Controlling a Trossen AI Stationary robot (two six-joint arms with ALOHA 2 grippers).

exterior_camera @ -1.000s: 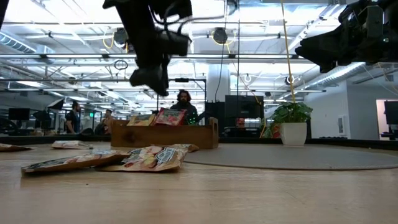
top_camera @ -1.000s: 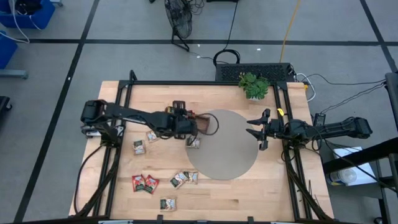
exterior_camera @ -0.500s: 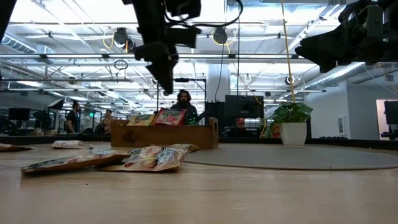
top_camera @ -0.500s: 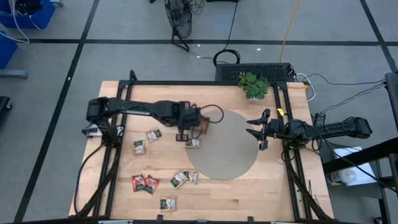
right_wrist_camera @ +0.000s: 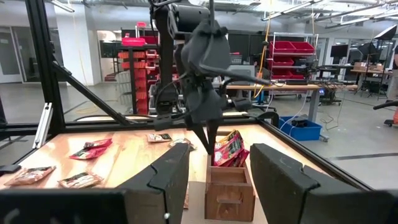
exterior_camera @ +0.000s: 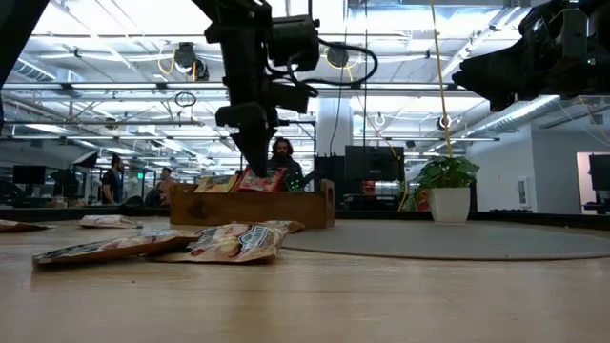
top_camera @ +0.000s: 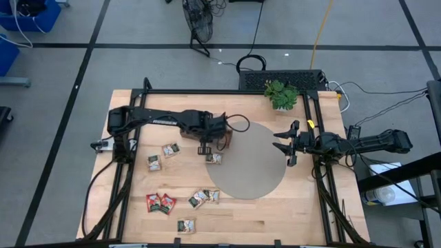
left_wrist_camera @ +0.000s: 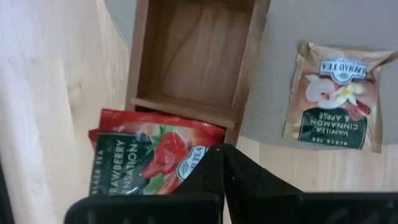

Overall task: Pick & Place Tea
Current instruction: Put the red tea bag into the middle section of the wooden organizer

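A: So, where is the tea now?

B: Red sachets (left_wrist_camera: 146, 152) stand in the wooden tray (left_wrist_camera: 193, 59), in the compartment next to an empty one. Loose sachets (top_camera: 160, 203) lie near the table's (top_camera: 275, 213) front edge, and one (top_camera: 215, 158) lies at the rim of the round mat (top_camera: 251, 169).

A: And the grippers?

B: The left gripper (exterior_camera: 255, 157) is over the tray with its fingers fully closed, gripping nothing that I can see. The right gripper (top_camera: 281, 142) hovers at the mat's right rim, jaws apart and empty.

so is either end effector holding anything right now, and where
The left end effector is shut beside the red strawberry sachet in the tray; a hold cannot be told. The right end effector holds nothing.
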